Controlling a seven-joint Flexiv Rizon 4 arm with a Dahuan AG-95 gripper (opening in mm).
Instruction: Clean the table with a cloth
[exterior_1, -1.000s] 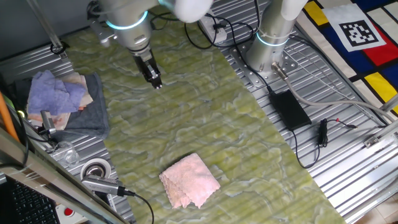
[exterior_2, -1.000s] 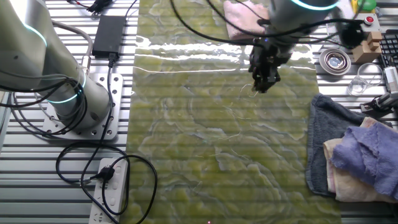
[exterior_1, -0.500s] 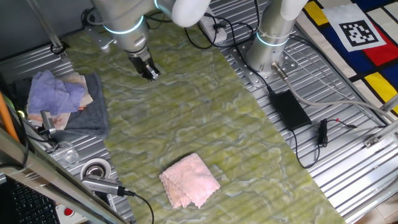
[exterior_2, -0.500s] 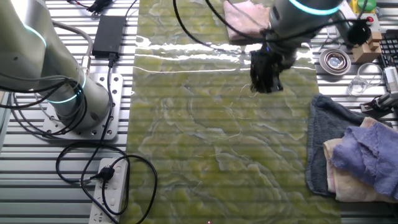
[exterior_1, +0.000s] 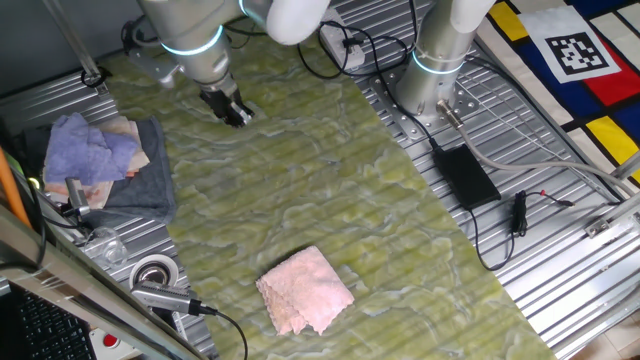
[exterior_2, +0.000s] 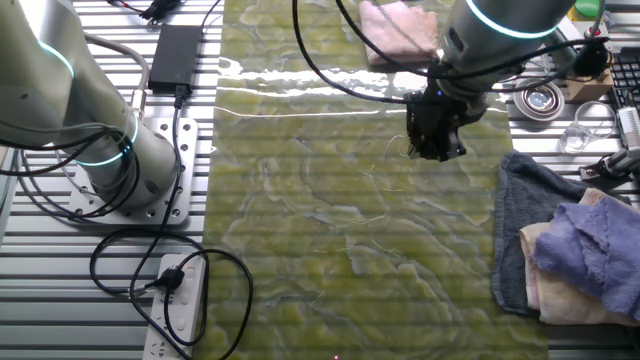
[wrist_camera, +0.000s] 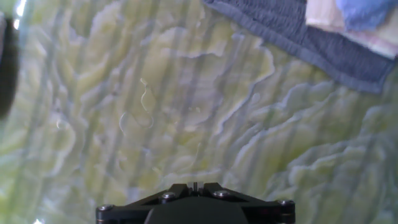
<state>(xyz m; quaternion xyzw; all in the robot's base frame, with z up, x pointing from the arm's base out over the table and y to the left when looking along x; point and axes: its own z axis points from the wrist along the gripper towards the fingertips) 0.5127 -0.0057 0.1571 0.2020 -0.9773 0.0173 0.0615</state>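
Observation:
The pale pink cloth (exterior_1: 305, 290) lies crumpled near one end of the yellow-green marbled table (exterior_1: 330, 170); in the other fixed view the cloth (exterior_2: 400, 28) sits at the top edge of the table (exterior_2: 330, 230). My gripper (exterior_1: 235, 115) hangs well above the table's opposite half, far from the cloth, tilted and shut with nothing in it. In the other fixed view the gripper (exterior_2: 437, 150) is close to the dark grey towel. The hand view shows the shut fingertips (wrist_camera: 194, 185) over bare table (wrist_camera: 186, 93).
A dark grey towel (exterior_1: 140, 180) with a lavender cloth (exterior_1: 90, 148) on it lies beside the table, also in the hand view's top right (wrist_camera: 311, 37). A metal cup (exterior_1: 153, 272), the arm's base (exterior_1: 435, 70), a power adapter (exterior_1: 465, 175) and a power strip (exterior_2: 175, 300) flank the table.
The gripper has moved farther from the pink cloth, toward the table edge by the towel pile, and tilted more. The cloth has not moved.

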